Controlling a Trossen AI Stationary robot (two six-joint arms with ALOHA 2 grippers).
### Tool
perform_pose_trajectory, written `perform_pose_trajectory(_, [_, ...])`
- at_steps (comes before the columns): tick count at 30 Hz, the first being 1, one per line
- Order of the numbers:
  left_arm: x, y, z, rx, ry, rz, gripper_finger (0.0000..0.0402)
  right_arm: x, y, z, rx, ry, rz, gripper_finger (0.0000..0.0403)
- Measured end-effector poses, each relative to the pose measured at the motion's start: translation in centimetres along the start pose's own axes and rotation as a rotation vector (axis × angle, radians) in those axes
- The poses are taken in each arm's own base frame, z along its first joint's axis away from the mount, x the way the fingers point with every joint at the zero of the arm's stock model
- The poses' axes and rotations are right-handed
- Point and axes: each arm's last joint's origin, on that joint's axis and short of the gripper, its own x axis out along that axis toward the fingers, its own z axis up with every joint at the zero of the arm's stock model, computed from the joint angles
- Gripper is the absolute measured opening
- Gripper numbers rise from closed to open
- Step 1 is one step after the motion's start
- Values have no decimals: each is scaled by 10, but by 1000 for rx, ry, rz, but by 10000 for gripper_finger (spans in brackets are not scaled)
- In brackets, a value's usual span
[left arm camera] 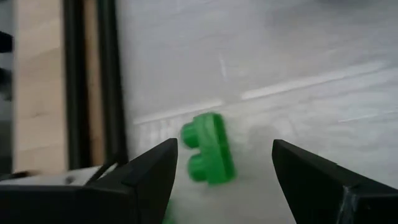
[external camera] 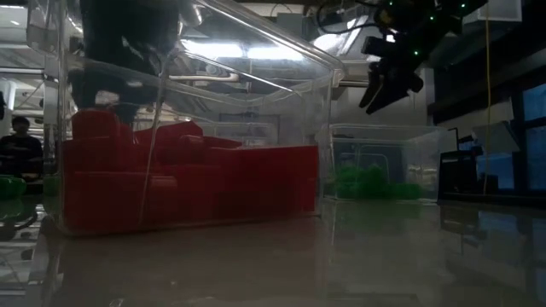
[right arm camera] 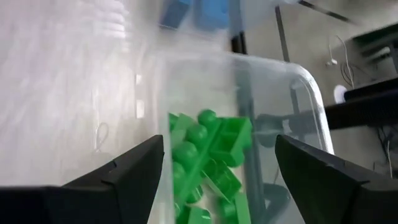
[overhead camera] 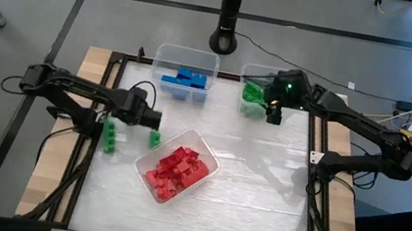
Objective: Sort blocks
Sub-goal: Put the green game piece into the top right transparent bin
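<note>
The left claw is hovering partly open and empty over a loose green block on the worktop. The right claw is hanging open, holding nothing, above the bin of green blocks.

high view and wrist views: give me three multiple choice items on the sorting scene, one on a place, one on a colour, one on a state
1. Where is the right tool?
A. over the bin of green blocks
B. over the red bin
C. off the table

2. What colour is the loose block ahead of the left tool?
A. red
B. blue
C. green

3. How are the left tool's fingers?
A. shut on a block
B. open, holding nothing
C. out of view

Answers: 1 A, the high and right wrist views show it above that bin. 2 C, the left wrist view shows it green. 3 B, the fingers stand apart above the block.
</note>
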Motion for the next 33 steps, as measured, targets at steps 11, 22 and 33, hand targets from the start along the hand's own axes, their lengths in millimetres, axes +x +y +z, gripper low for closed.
perform_pose_trajectory(11, [49, 9, 7, -57, 87, 53, 251, -1, 21, 16, -60, -43, 52, 309])
perform_pose_trajectory(22, [76, 14, -10, -110, 159, 36, 251, -1, 25, 18, -73, -50, 63, 309])
perform_pose_trajectory(33, [94, 14, -24, -136, 173, -32, 246, 3, 25, 19, -73, -47, 65, 309])
